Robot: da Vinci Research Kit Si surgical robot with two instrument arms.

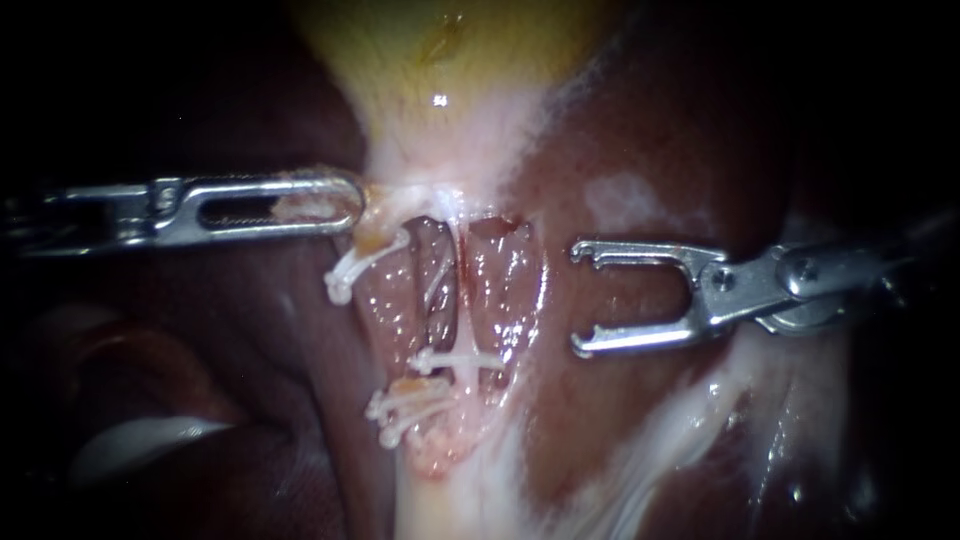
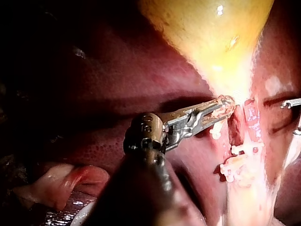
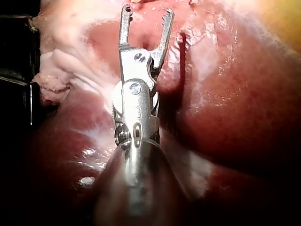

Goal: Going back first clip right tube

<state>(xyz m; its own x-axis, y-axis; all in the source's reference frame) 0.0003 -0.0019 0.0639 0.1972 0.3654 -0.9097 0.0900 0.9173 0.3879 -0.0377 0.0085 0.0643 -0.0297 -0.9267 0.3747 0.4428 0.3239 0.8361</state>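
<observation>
My right instrument [image 1: 582,298] comes in from the right with its forked jaws open and empty, standing apart from the tubes over the liver [image 1: 640,140]. In its own wrist view the right instrument [image 3: 146,13] shows the same wide gap. A white clip [image 1: 455,360] lies across the thin right tube [image 1: 462,300]. The left tube [image 1: 436,285] carries a clip near its upper end [image 1: 345,278] and two more lower down [image 1: 400,408]. My left instrument [image 1: 352,205] [image 2: 225,106] is shut on tissue at the neck of the yellow gallbladder [image 1: 440,60].
Dark red liver surrounds the dissected window on both sides. Pale white tissue [image 1: 640,440] runs down and to the left below the right instrument. A pink fold of tissue [image 2: 61,181] lies beside the left shaft.
</observation>
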